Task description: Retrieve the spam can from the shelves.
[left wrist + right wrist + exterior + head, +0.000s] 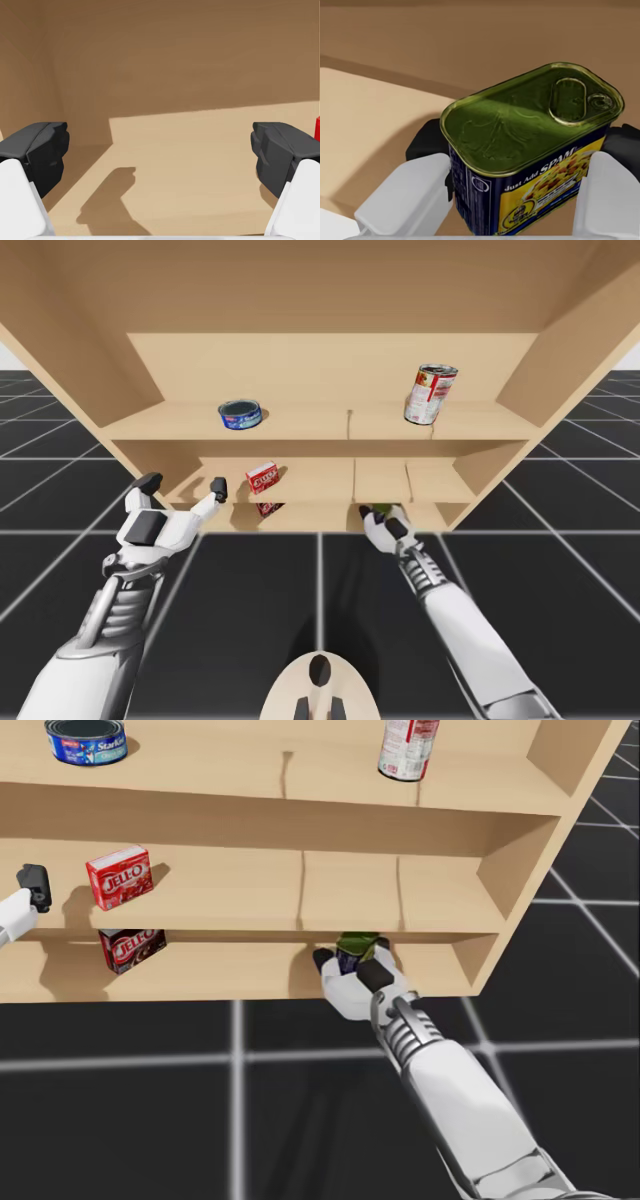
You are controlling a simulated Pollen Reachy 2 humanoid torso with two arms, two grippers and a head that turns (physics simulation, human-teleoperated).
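Spam can (530, 150): blue-and-yellow rectangular tin with a green-gold lid and a pull tab, sitting between the fingers of the right claw (352, 968). A dark pad presses on each opposite side wall, so the claw is closed on the can and holding it. The grip is across the sides with the lid facing up. That probably suits a low slot, since the arm comes in level and there's no room to grab from above.

The can is at the front lip of the bottom shelf (230, 975), just under the middle shelf (350, 890). I can't tell if its base is lifted or resting on the board. My read is that the grasp is done and the pull-out isn't. The next move should be straight back, kept low to miss the board overhead.

Left claw (160, 150): fingers spread wide with nothing between them. It sits at the left end of the middle shelf and faces bare board and the back wall of the shelves (300, 370). It looks parked out of the way, not helping.

A red box (119, 877) is just beside the left claw's right finger, and a dark red box (130, 948) is below it on the bottom shelf. Both are well apart from the right claw. On the top shelf (250, 770), a blue flat can (86, 740) and a red-and-white tall can (408, 745) are above both claws and clear of the exit path.
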